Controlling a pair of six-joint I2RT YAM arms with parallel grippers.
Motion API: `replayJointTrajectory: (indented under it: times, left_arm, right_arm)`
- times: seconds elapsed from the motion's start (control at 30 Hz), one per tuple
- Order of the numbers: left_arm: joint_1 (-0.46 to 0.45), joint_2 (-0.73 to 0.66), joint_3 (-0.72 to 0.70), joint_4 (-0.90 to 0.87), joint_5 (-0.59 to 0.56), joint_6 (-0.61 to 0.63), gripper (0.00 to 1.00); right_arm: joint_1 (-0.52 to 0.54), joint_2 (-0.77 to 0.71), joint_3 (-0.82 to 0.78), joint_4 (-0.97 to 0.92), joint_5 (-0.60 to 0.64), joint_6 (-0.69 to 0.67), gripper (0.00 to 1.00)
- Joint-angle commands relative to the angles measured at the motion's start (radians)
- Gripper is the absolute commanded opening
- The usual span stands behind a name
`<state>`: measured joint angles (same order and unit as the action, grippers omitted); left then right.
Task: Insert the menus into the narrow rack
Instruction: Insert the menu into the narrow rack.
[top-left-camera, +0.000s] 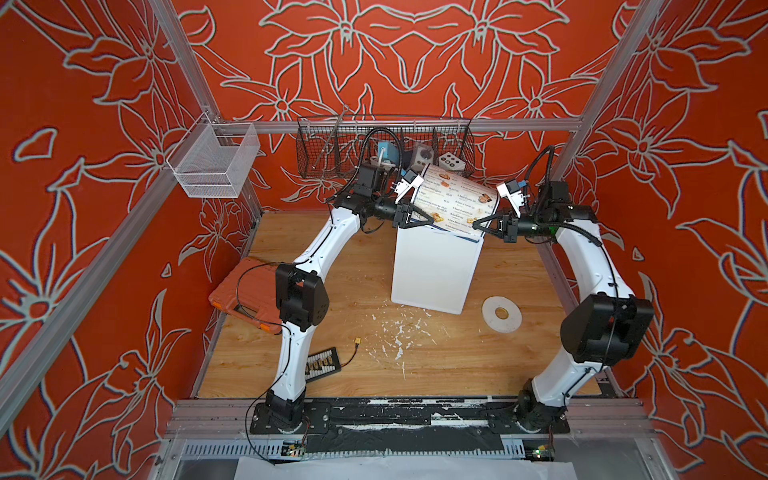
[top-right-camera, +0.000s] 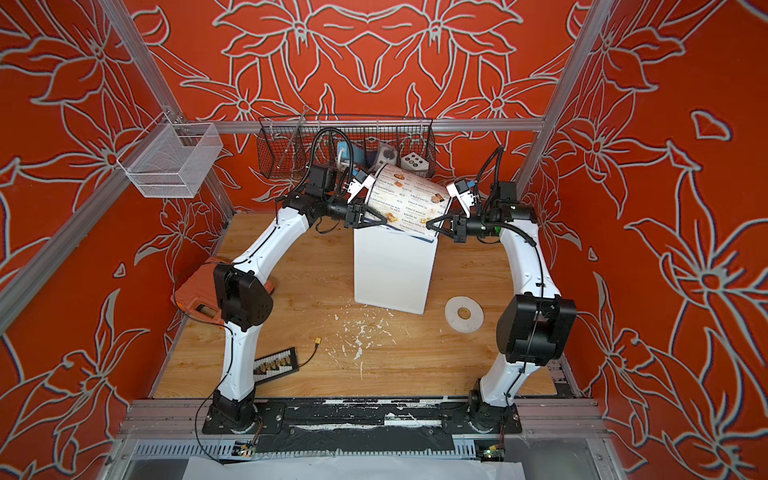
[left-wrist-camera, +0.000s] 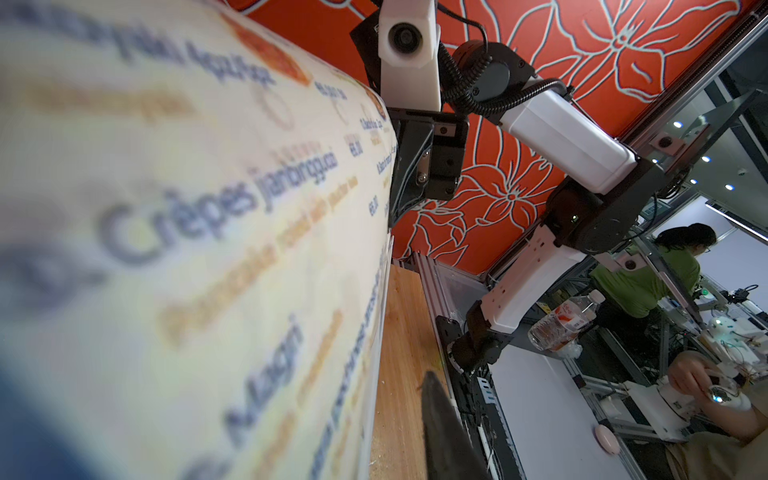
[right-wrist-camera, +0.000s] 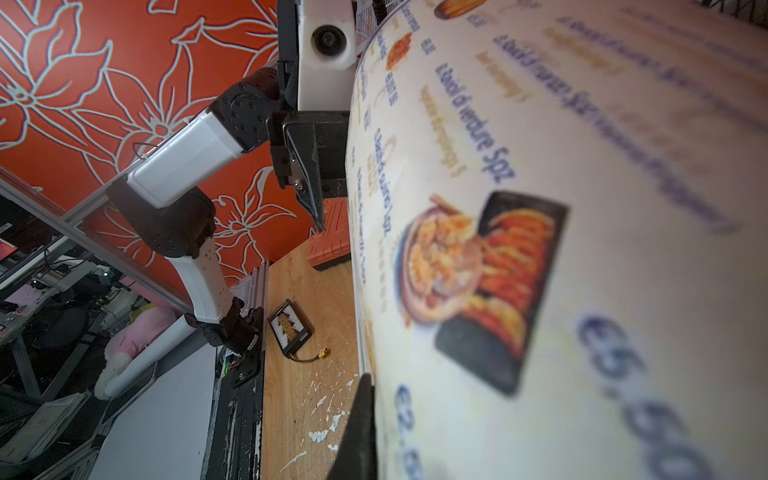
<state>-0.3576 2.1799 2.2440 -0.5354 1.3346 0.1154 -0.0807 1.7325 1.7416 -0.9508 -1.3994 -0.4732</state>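
Pressed almost against the left wrist lens is the flexible glossy white menu sheet (left-wrist-camera: 187, 228), its dark-blue and orange print a blur, bulging like a sail. Beside its edge runs a strip of the wooden bench (left-wrist-camera: 401, 332). One dark finger (left-wrist-camera: 444, 436) of the left tool (top-left-camera: 429, 220) pokes up just alongside the sheet. Its partner is out of sight, presumably behind the paper, so I cannot tell whether that tool has bitten or merely brackets the edge.

From the right wrist the sheet fills most of the picture, food photo and prices curving away. A dark finger (right-wrist-camera: 353, 436) of the right tool (top-left-camera: 475, 226) lies tight on the sheet's edge: this one is clamped on the menu sheet.

In both top views the sheet arches high between the two tools, rolled back toward the long black wire basket (top-left-camera: 320, 153). Its blue-bordered lower edge sits right at the top of the slim white plastic rack (top-left-camera: 432, 274), which seems to stand on end on the bench. Whether the edge has entered the slot I cannot make out.

I'd worry about three things. The curl is springy, so the lower edge may bow and ride over the narrow mouth instead of dropping in. If the left hold is weak, that corner could slide and skew the sheet. And nothing visibly braces the rack; a downward push off-centre might tip it.
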Motion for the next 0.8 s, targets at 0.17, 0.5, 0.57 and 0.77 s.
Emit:
replayJointTrajectory:
  times: [0.17,0.5,0.57,0.77]
  left_arm:
    - [-0.011,-0.001,0.012,-0.056,0.036,0.044,0.2]
    - [0.014,-0.055,-0.014,-0.059,-0.094,0.05,0.44]
    - [0.017,-0.067,-0.021,-0.05,-0.139,0.042,0.49]
    - [0.019,-0.09,-0.04,-0.027,-0.229,0.018,0.58]
  right_arm:
    - [-0.01,0.022,0.037,-0.069,-0.024,-0.074,0.05]
    - [-0.009,0.064,0.111,-0.244,-0.002,-0.211,0.05]
    - [-0.009,0.068,0.118,-0.263,0.007,-0.226,0.05]
    - [-0.009,0.08,0.152,-0.346,0.023,-0.29,0.04]
